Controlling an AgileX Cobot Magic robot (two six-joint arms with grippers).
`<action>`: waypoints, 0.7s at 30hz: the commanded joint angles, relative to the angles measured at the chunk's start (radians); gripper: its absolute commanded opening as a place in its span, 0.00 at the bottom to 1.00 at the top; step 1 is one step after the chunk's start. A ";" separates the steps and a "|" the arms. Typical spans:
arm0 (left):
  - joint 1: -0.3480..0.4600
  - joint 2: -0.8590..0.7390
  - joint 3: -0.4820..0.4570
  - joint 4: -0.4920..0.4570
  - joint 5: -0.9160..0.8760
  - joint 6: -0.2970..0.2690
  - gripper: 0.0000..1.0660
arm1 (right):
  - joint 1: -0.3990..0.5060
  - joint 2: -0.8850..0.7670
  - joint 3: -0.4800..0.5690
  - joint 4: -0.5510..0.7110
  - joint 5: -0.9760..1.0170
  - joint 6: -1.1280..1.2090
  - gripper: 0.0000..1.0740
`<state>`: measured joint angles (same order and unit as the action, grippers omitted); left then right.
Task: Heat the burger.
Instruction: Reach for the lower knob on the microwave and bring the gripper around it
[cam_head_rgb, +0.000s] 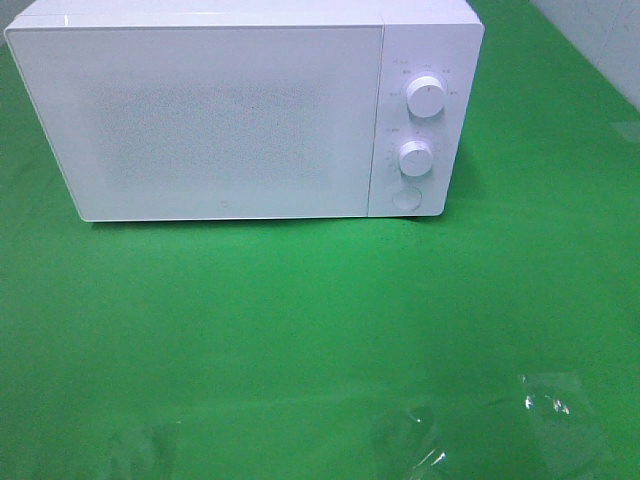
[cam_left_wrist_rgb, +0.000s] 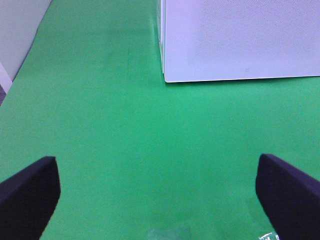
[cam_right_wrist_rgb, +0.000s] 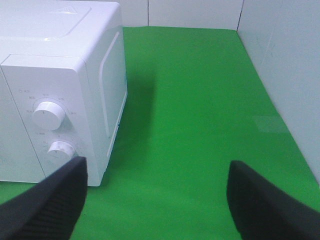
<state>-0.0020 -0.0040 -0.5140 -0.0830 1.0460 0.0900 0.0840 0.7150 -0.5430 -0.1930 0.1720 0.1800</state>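
Green cloth (cam_head_rgb: 300, 330) spreads under the shut white microwave (cam_head_rgb: 220, 120); pale walls (cam_right_wrist_rgb: 285, 65) rise behind and right of it. The left gripper (cam_left_wrist_rgb: 159, 192) gapes wide and the right gripper (cam_right_wrist_rgb: 157, 197) is partly open, both empty.

A white microwave (cam_left_wrist_rgb: 240, 40) stands on the green surface (cam_left_wrist_rgb: 100, 125), and only its lower front corner shows: a finely speckled door panel and a thin slice of its side wall. The left claw (cam_left_wrist_rgb: 156, 175) hovers well short of the microwave, its two dark padded fingers (cam_left_wrist_rgb: 30, 195) spread wide, with green surface showing between them. Beyond the microwave's side, a pale wall (cam_left_wrist_rgb: 20, 30) borders the surface.
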 joint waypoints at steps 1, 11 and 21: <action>0.004 -0.021 0.003 0.001 -0.010 -0.001 0.94 | -0.002 0.089 -0.006 -0.015 -0.112 0.006 0.68; 0.004 -0.021 0.003 0.001 -0.010 -0.001 0.94 | -0.002 0.272 -0.006 -0.023 -0.355 -0.002 0.68; 0.004 -0.021 0.003 0.001 -0.010 -0.001 0.94 | -0.002 0.445 0.084 0.115 -0.698 -0.139 0.68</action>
<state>-0.0020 -0.0040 -0.5140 -0.0830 1.0460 0.0900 0.0840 1.1600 -0.4620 -0.0960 -0.4780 0.0650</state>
